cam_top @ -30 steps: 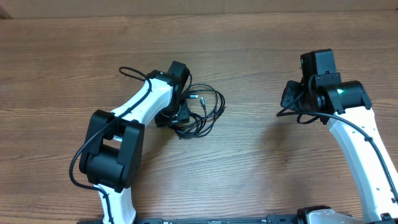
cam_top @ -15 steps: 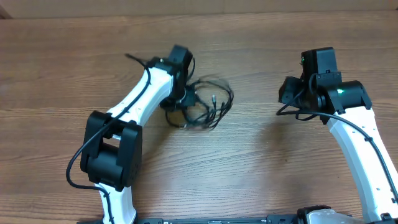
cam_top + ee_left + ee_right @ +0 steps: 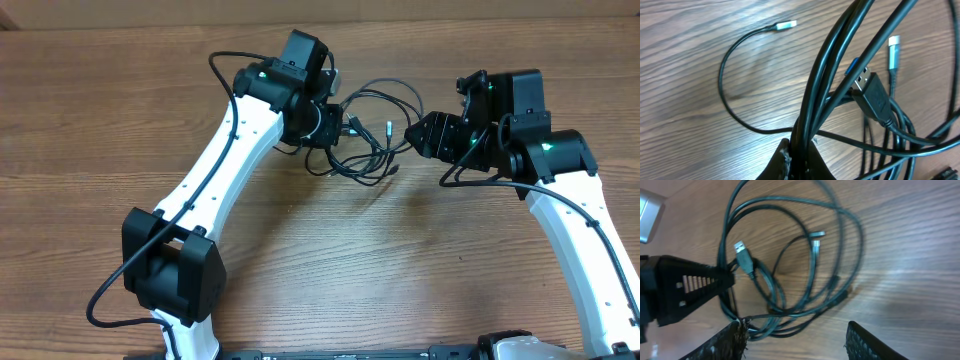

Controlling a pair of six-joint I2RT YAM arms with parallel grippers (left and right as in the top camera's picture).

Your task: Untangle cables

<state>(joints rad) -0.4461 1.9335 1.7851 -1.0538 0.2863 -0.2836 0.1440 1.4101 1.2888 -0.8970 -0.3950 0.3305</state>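
Finds left gripper (image 3: 799, 152) clamped on several strands of the cable bundle (image 3: 375, 135), right gripper (image 3: 418, 132) spread open just beside it; flags probable knot tightening from any pull on all strands at once.

The cables (image 3: 370, 150) hang in a loose coil above the table (image 3: 90, 120), toward 12 o'clock from its middle in the overhead view. The left jaws sit at the coil's 9 o'clock edge, clamped around several strands. The right jaws stand at its 3 o'clock, spread wide, just beside the loops. In the left wrist view a USB plug (image 3: 871, 91) crosses the strands, and a thin loose end (image 3: 786, 24) curls off toward 10 o'clock.
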